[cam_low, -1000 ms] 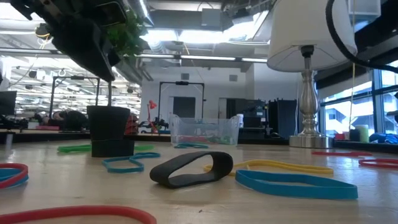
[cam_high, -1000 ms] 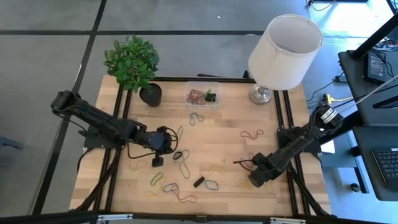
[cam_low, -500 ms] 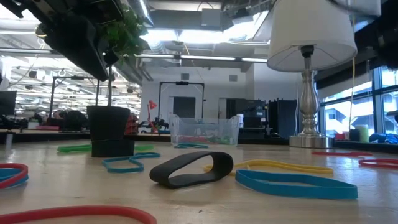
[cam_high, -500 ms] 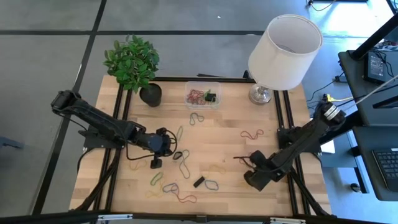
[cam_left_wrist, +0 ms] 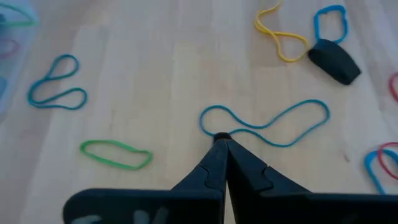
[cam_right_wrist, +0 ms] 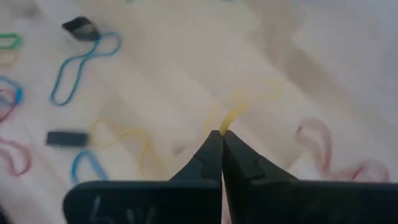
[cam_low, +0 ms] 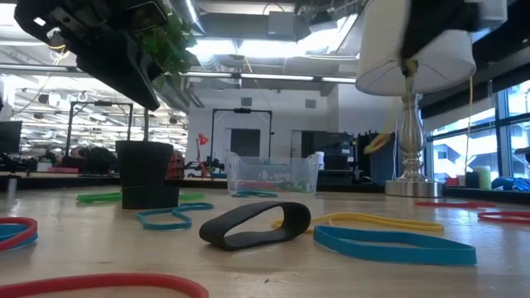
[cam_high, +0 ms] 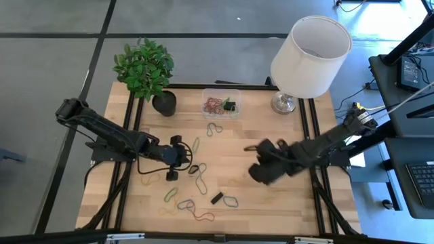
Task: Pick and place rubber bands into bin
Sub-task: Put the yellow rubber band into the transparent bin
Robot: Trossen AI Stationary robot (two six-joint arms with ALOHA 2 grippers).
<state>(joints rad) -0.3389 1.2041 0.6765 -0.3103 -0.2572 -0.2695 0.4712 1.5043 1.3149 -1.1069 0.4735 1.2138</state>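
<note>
Right gripper is pinching a yellow rubber band by a sliver; could slip before the bin; left gripper is shut but empty.

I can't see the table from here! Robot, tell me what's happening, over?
Left hand shut but empty. Right hand shut on a yellow band, moving mid-table. Bin partly filled, path looks clear. Many bands left.
</note>
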